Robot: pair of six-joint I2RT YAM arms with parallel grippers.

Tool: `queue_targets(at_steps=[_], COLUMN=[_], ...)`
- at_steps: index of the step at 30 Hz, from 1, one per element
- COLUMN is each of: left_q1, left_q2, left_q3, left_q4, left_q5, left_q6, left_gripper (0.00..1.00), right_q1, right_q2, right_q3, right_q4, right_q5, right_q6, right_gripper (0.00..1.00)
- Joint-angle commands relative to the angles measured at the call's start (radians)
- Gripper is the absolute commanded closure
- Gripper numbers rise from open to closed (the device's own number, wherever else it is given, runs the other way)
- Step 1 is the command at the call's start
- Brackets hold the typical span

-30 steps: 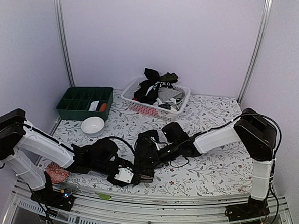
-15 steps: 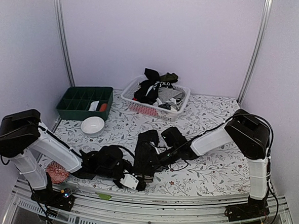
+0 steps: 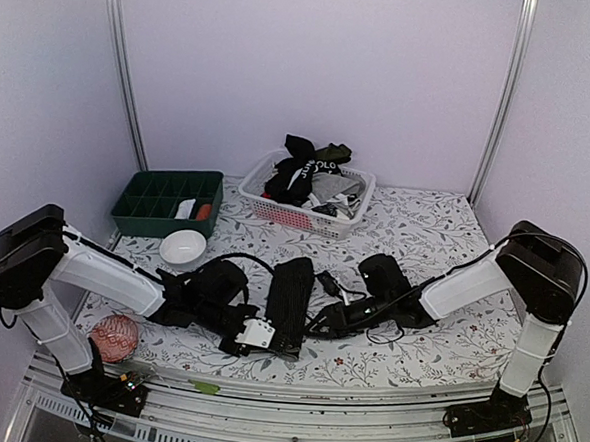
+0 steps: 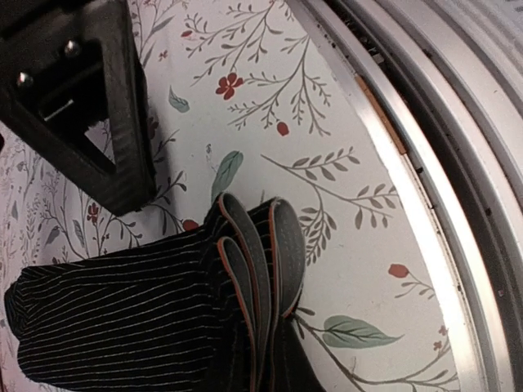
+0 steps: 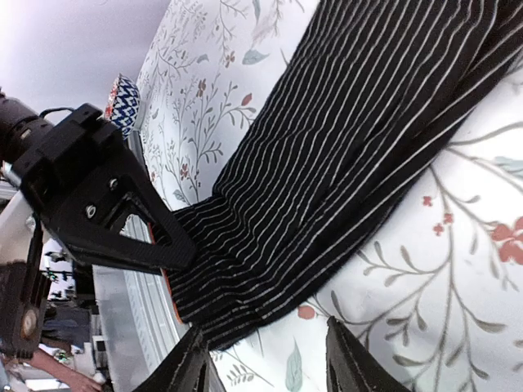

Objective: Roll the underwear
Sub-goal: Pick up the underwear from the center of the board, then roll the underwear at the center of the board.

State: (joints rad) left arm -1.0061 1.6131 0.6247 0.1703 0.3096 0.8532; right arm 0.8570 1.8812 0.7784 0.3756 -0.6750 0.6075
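The black underwear (image 3: 290, 296) with thin white stripes lies folded into a long narrow strip at the middle front of the table. My left gripper (image 3: 256, 335) sits at its near end, shut on the bunched, orange-edged waistband folds (image 4: 263, 269); its own fingertips are hidden in the left wrist view. The striped cloth (image 5: 351, 139) runs away from my right gripper (image 5: 270, 367), which stands open just to the right of that near end (image 3: 319, 325). Only flowered tablecloth lies between its fingertips (image 5: 189, 369). The left gripper's black finger (image 5: 98, 204) rests on the strip's end.
A white lattice basket (image 3: 287, 217) heaped with more garments stands at the back centre. A green divided tray (image 3: 166, 201) and a white bowl (image 3: 183, 246) are at the back left. A red patterned ball (image 3: 116, 335) lies front left. The metal rail (image 4: 445, 245) borders the table's near edge.
My right gripper has opened, let go of the underwear and drawn back to the right. My left gripper has closed on the strip's near end. The strip now lies straighter.
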Motion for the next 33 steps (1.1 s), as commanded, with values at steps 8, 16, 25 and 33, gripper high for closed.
queue_targets(at_steps=[8,16,25,33], left_q1=[0.164,0.240,0.273,0.285], left_q2=[0.137,0.384,0.544,0.580], left_q3=[0.274,0.535,0.683,0.714], left_q4=[-0.552,-0.864,-1.029,-1.059], left_q5=[0.522,0.704,0.776,0.794], left_q6=[0.030,0.066,0.092,0.096], left_gripper=[1.00,1.00,1.00,1.00], right_q1=[0.090,0.223,0.286,0.327], right_q2=[-0.404,-0.417,-0.204,-0.104], right_q3=[-0.190,-0.195,-0.026,0.021], right_q4=[-0.010,-0.031,-0.023,-0.017], right_q5=[0.357,0.470,0.472,0.452], right_q6=[-0.350,-0.591,-0.813,-0.874], right_gripper=[0.02,0.05,0.16,0.21])
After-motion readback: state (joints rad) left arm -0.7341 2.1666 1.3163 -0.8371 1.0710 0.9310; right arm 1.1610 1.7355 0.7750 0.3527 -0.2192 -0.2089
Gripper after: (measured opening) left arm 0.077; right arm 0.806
